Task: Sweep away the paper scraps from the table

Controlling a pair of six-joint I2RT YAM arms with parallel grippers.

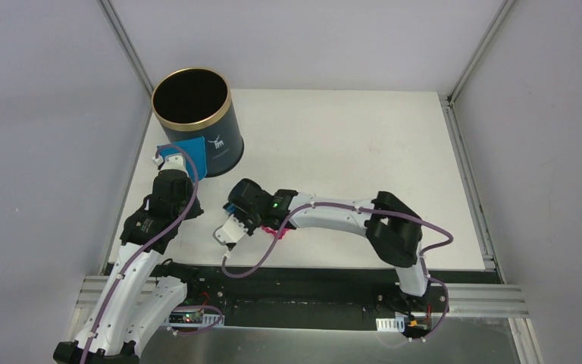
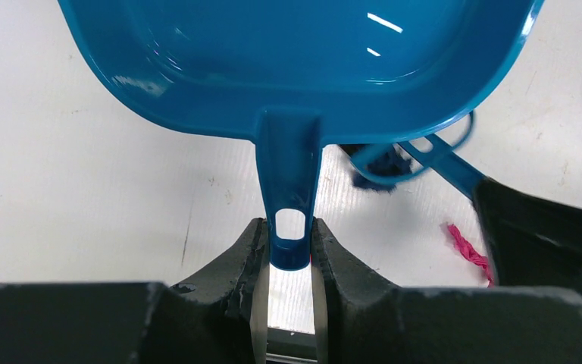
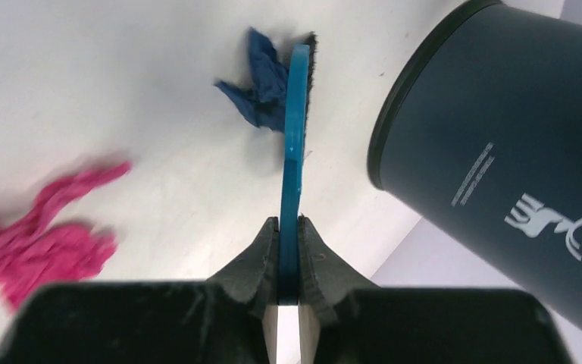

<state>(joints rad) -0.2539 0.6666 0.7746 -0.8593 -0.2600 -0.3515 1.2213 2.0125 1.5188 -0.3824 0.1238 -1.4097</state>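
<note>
White table (image 1: 333, 152) fills mid-frame. Left gripper (image 2: 289, 250) clamps the dustpan (image 2: 303, 61) handle; right gripper (image 3: 289, 262) pinches the brush (image 3: 295, 114). Scraps (image 1: 276, 230) lie loose at lower centre of the top view, a blue one (image 3: 261, 87) at the bristles. Sweeping seems in hand; next, push them into the pan.

The top view looks steeply down from behind the near edge onto the whole white rectangular tabletop (image 1: 348, 152). Both wrist views sit close and low over it, sharing the dark blue crumpled paper scrap (image 2: 379, 171) (image 3: 261, 83). Right wrist and top share the dark navy gold-rimmed cylindrical bin (image 1: 223, 140) (image 3: 500, 152).
</note>
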